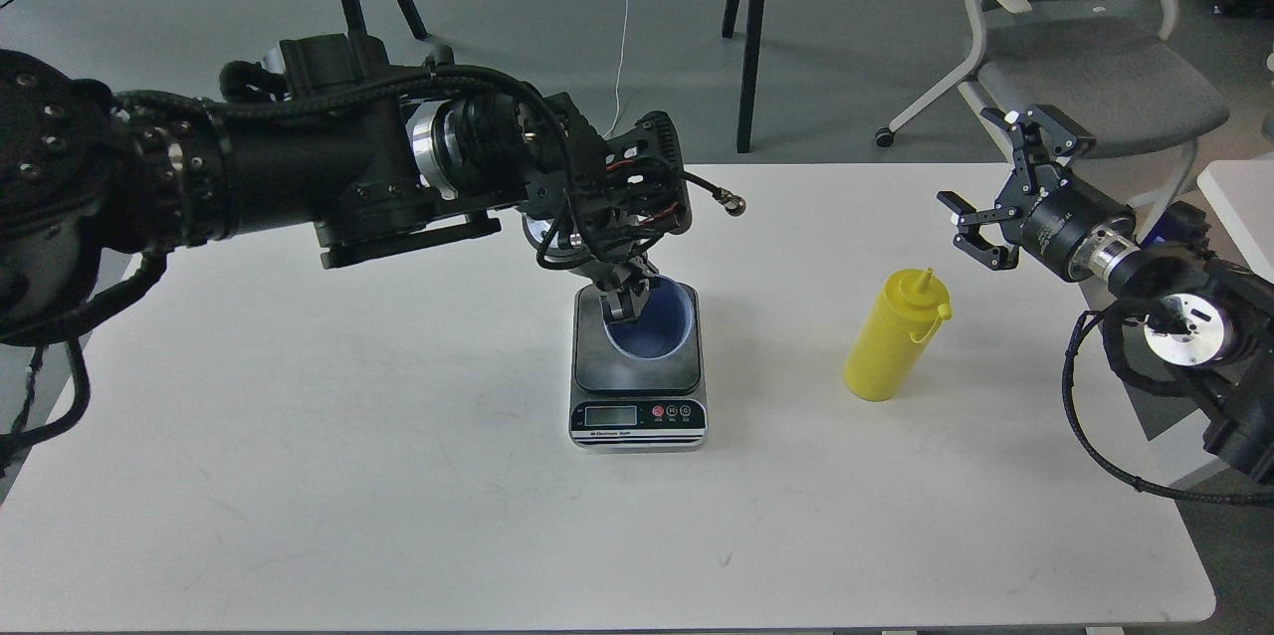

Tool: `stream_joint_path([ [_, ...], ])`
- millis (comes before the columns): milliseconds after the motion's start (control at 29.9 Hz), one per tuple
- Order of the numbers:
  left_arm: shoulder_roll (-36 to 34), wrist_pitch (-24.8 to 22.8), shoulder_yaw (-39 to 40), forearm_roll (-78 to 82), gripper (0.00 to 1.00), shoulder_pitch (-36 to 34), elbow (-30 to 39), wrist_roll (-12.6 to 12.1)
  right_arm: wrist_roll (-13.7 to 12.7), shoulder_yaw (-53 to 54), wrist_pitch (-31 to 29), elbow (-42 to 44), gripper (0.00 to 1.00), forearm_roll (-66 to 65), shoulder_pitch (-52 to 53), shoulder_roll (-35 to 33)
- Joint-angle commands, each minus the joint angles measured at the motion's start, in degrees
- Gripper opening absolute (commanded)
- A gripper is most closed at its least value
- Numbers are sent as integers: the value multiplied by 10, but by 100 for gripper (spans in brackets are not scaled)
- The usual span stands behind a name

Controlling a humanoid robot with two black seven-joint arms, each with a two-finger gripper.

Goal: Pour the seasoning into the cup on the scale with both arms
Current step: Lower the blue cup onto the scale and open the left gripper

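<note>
The light-blue ribbed cup (657, 328) stands on the dark platform of the scale (637, 378) at the table's middle, towards the platform's far right. My left gripper (624, 303) reaches in from the left and is shut on the cup's far-left rim, one finger inside it. The yellow seasoning bottle (889, 341) stands upright on the table, right of the scale, with its nozzle up. My right gripper (985, 179) is open and empty, in the air above and to the right of the bottle, apart from it.
The white table (398, 476) holds only the scale and the bottle. A grey office chair (1085, 68) stands behind the table's right end, close behind my right gripper. Black table legs (751, 28) stand on the floor at the back.
</note>
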State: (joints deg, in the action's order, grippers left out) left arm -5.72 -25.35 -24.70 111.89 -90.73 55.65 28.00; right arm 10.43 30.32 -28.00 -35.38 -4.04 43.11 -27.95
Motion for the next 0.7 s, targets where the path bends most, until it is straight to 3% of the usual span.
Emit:
stream_joint_path([
  [0,10,0,0,0,3,0,-12,0,0,1,0,0,99,0,-4,0],
  [435,17,1,-19,-1,4,12,-36,0,0,1,0,1,99,1,-7,-1],
  [669,18,0,-12,-10,10,12,-36,0,0,2,0,1,99,1,-7,-1],
])
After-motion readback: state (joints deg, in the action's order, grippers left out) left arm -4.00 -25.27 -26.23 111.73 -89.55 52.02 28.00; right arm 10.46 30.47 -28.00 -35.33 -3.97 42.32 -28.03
